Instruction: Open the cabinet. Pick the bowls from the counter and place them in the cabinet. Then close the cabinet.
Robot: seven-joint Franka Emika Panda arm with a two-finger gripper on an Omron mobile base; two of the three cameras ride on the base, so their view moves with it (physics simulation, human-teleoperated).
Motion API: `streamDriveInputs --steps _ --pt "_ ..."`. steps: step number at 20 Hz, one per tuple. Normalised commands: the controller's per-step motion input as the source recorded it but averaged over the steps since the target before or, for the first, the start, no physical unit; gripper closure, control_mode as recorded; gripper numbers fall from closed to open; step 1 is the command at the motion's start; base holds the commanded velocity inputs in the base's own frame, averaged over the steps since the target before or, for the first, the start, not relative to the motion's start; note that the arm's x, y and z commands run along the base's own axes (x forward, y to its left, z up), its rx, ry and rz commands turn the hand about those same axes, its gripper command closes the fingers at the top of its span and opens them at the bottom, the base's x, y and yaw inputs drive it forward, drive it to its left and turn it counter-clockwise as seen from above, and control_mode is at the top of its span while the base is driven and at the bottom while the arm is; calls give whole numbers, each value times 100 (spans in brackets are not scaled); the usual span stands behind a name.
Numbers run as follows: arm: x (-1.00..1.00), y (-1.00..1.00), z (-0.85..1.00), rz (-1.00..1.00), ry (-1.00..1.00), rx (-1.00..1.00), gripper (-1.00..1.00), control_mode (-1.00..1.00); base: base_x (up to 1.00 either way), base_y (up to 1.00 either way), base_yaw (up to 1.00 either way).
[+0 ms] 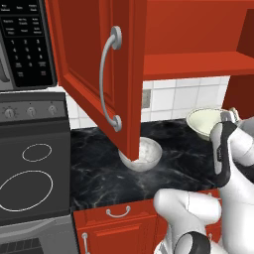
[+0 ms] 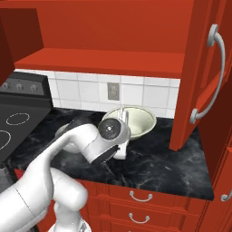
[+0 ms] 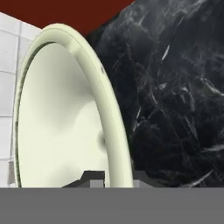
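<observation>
**Now gripping the cream bowl's rim, cabinet doors wide open**

Left base view: the cabinet (image 1: 198,34) stands open, its left door (image 1: 94,74) swung out over the counter (image 1: 99,173), the door's lower edge hanging just in front of the grey stone bowl (image 1: 144,155). That bowl sits mid-counter, well apart from the cream bowl (image 1: 201,121), which lies near the tiled wall at the right. The arm's wrist crowds the cream bowl's right side. The stovetop (image 1: 30,173) borders the counter's left edge.

Right base view: the cream bowl (image 2: 138,120) sits below the bare cabinet shelf (image 2: 104,61), with open air between them. The right door (image 2: 206,72) juts out at the right, its bottom corner over the counter (image 2: 158,167). The arm's wrist covers the bowl's near rim.

Hand view: the gripper (image 3: 114,177) is closed on the cream bowl (image 3: 61,122), one fingertip (image 3: 94,177) inside the rim, the other outside, black counter (image 3: 175,87) beyond.
</observation>
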Motion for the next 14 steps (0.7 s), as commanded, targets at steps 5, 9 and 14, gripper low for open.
streamDriveInputs --steps 5,9,14 --pt "-63 3 87 -6 4 0 100 -100 0 0 0" --pt "-78 9 94 -1 14 0 100 -100 0 0 0" --pt "-81 7 90 0 10 0 100 -100 0 0 0"
